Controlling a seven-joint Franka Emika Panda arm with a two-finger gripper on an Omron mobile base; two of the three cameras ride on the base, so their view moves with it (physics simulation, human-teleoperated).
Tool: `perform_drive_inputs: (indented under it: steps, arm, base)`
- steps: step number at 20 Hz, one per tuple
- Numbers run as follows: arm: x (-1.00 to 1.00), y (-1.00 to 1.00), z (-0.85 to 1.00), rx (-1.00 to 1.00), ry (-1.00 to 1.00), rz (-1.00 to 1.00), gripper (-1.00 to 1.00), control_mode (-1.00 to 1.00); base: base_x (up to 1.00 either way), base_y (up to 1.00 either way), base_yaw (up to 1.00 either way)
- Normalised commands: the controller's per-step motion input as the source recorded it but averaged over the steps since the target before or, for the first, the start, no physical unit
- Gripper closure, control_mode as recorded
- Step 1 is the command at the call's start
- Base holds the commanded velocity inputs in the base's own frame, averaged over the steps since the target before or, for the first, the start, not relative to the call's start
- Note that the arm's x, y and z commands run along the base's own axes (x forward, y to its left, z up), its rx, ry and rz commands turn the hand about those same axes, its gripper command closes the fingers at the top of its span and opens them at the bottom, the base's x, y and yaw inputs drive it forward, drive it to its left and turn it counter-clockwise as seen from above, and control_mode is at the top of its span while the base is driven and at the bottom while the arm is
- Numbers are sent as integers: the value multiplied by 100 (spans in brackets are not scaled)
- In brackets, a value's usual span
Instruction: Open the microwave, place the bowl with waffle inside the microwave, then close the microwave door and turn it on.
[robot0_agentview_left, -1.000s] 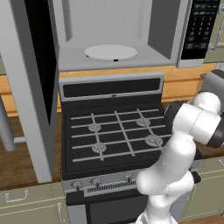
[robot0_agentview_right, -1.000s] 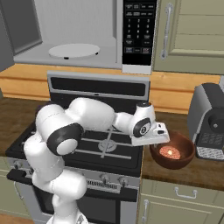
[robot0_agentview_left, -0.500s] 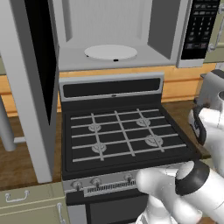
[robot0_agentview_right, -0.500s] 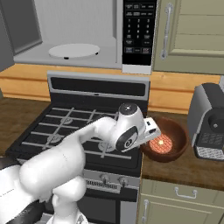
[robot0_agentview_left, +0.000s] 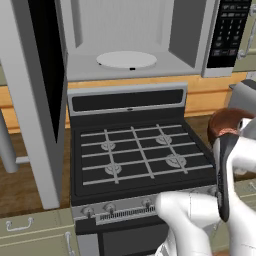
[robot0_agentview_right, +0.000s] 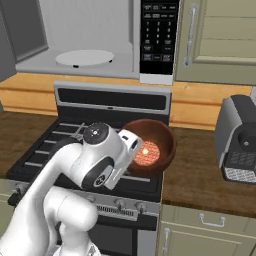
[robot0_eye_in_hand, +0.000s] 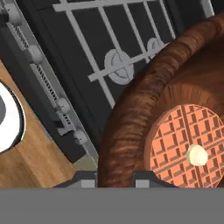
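Hand grips bowl rim; waffle inside.

Flat, even rendered light fills all three views, bright without glare or hot spots. Shadows are faint: a soft dark band runs down the microwave cavity side, and the stove top stays matte black with no reflection. The black keypad at 1 o'clock in the left base view shows no sheen. Textures are coarse and slightly pixelated (most plainly on the wood-grain bowl in the hand view). Nothing is out of focus; straight edges stay straight toward the frame borders, with no motion blur.
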Motion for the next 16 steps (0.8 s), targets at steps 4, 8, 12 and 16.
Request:
perform_drive_inputs:
  steps: [4, 8, 12, 16]
  arm:
    - [-69, 95, 95, -16, 32, 64, 100, -100]
    - [-77, 65, 96, 0, 17, 50, 100, -100]
    - [-68, 33, 97, 6, 6, 33, 100, -100]
    - [-49, 3, 80, 19, -9, 24, 100, -100]
  base:
    - [0, 0, 0]
    - [0, 0, 0]
    - [0, 0, 0]
    - [0, 0, 0]
